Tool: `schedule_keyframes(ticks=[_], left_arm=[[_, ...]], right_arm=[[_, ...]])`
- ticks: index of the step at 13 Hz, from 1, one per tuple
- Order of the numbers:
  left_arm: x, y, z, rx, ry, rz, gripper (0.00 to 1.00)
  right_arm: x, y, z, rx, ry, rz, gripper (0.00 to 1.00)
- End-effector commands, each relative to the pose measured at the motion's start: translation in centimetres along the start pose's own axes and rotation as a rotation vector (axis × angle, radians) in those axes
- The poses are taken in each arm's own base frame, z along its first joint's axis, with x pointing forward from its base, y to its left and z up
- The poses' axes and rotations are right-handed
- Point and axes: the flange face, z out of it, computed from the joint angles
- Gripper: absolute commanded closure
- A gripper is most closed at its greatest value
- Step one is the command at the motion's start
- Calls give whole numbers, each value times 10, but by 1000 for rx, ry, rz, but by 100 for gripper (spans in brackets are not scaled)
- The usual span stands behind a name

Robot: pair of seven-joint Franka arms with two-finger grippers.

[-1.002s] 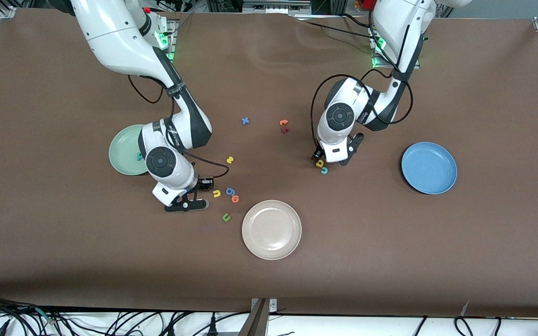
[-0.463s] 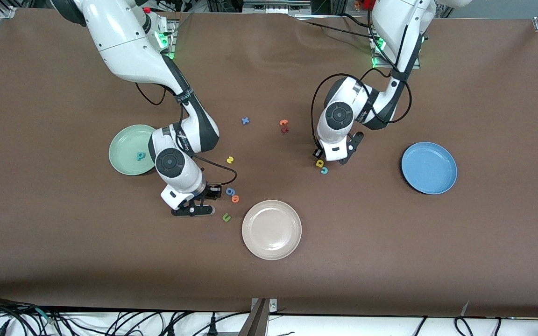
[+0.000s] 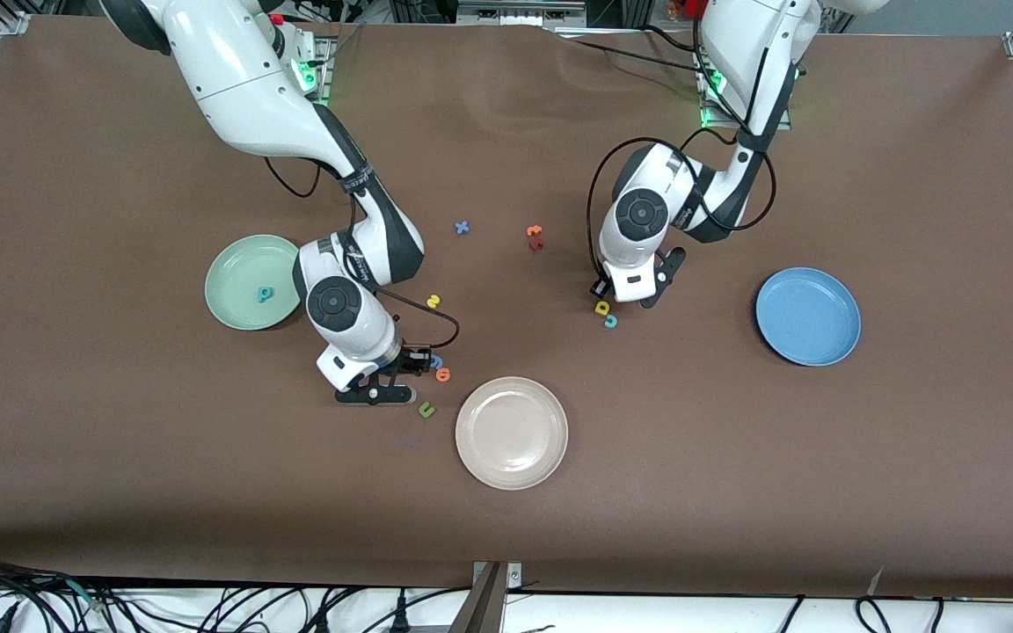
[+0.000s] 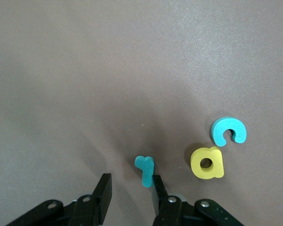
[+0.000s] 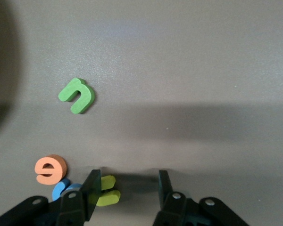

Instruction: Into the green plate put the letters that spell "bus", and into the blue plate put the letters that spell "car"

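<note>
Right gripper [image 5: 126, 188] has slid toward three o'clock, jaws apart astride the yellow u [image 5: 106, 192]. Left gripper's [image 4: 129, 193] narrowed jaws bracket the teal r [image 4: 145, 170], seemingly unclamped. Both pickups look imminent.

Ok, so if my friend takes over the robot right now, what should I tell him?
Right gripper: open, low over the table, the yellow u lying against one finger, not gripped.
Left gripper: open, low over the table, the teal r at one fingertip, not gripped.
Done: the teal b lies in the green plate.
Left for green: the yellow u and the yellow s, which is on the table.
Left for blue: the teal r, the yellow a and the teal c, all close together on the table. The blue plate holds no letter.
</note>
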Motion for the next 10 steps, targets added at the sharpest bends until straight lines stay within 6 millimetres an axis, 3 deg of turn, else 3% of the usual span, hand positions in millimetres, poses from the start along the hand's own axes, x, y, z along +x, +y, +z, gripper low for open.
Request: schedule_keyframes(ticks=[1,5,10], left_arm=[[2,-7,-7,-16,25,4,56],[3,-7,-11,-22,24,9,57],[5,-4,-10,-30,73,62,57]], right_arm=[[7,-4,-2,14,5,7,42],[8,-8,-8,12,-15,31,43],[3,-10,-26,-23,-66,354,43]])
